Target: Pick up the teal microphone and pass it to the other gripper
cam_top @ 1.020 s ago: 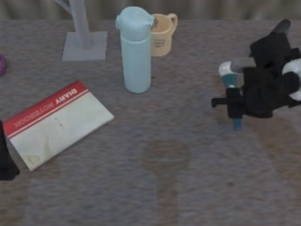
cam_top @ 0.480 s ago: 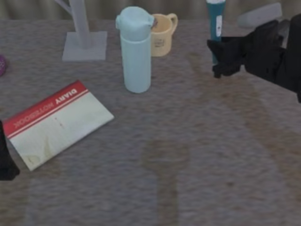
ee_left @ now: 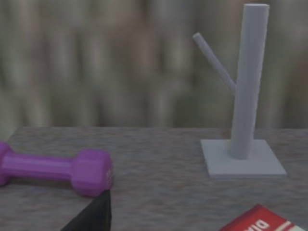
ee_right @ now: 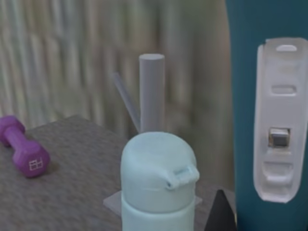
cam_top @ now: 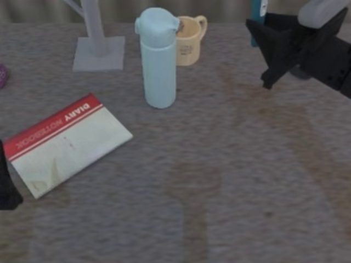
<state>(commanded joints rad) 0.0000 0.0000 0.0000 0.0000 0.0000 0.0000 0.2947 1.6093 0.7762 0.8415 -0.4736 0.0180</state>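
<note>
my right gripper (cam_top: 262, 33) clamped on teal microphone (cam_top: 256, 15), raised right of the mug (cam_top: 189, 38) | left gripper (cam_top: 7, 183) parked beside notebook (cam_top: 63, 142), grip unclear

Mostly matt plastic on a rough, cloth-like tabletop (cam_top: 230, 181).

You have a smooth teal microphone (ee_right: 250, 96) with a white plastic label, a satin pale-blue bottle (cam_top: 158, 60), a matt grey stand (ee_left: 243, 120), a smooth purple dumbbell (ee_left: 53, 168), and a paper-covered, stained notebook (cam_top: 66, 143).

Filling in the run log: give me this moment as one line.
right gripper: raised at table's far right, holding teal microphone | left gripper: parked at left edge | handover: not yet done
</note>
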